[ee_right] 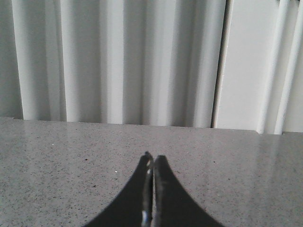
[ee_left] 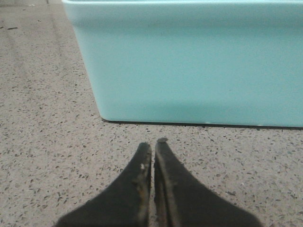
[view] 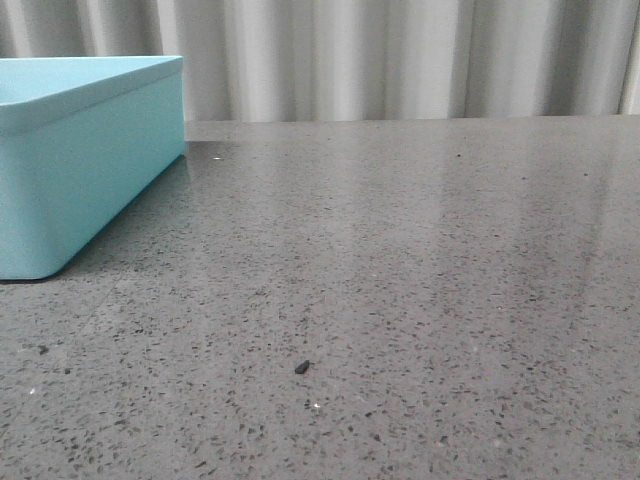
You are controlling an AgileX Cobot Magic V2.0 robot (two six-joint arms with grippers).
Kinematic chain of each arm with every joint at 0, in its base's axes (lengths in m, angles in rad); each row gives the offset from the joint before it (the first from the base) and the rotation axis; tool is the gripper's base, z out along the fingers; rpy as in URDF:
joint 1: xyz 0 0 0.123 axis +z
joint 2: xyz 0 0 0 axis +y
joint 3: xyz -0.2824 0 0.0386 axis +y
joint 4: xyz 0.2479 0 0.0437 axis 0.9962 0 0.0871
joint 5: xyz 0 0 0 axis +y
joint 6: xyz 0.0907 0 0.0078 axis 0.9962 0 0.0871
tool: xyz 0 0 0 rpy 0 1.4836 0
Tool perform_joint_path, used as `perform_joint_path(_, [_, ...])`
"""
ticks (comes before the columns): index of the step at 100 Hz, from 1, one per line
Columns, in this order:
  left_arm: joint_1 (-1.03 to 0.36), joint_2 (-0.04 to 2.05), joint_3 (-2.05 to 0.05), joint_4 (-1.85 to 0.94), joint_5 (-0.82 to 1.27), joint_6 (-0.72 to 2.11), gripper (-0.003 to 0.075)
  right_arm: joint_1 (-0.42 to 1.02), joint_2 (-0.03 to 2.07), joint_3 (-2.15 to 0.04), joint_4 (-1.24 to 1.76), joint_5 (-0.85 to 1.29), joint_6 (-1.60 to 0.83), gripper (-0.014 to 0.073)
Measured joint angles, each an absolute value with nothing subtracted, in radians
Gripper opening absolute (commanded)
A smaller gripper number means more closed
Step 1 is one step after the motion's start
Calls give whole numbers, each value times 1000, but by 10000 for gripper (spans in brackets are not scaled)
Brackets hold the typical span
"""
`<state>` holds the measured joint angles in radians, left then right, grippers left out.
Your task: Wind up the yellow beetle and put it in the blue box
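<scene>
The blue box (view: 80, 170) stands at the far left of the grey speckled table, its rim below the camera's height, so a little of its inside shows. In the left wrist view its pale turquoise wall (ee_left: 199, 66) rises just beyond my left gripper (ee_left: 153, 144), which is shut with nothing between its fingers and hangs low over the table. My right gripper (ee_right: 154, 158) is shut and empty too, facing the table's far edge and the curtain. The yellow beetle is out of view in every frame. Neither gripper shows in the front view.
A white pleated curtain (view: 400, 60) hangs behind the table's far edge (view: 420, 120). A small dark speck (view: 302, 367) lies on the tabletop near the front. A white vertical frame (ee_right: 222, 61) stands at the right of the curtain.
</scene>
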<state>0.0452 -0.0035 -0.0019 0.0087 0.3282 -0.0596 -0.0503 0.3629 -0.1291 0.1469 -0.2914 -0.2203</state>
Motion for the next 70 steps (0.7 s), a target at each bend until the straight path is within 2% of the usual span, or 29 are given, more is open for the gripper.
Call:
perform_joint_path(39, [45, -3, -2, 9, 328, -60, -21, -82, 277, -125, 147, -331, -220, -69])
perform_joint_path(70, [45, -3, -2, 9, 328, -60, -21, -82, 167, 10, 60, -347, -170, -69])
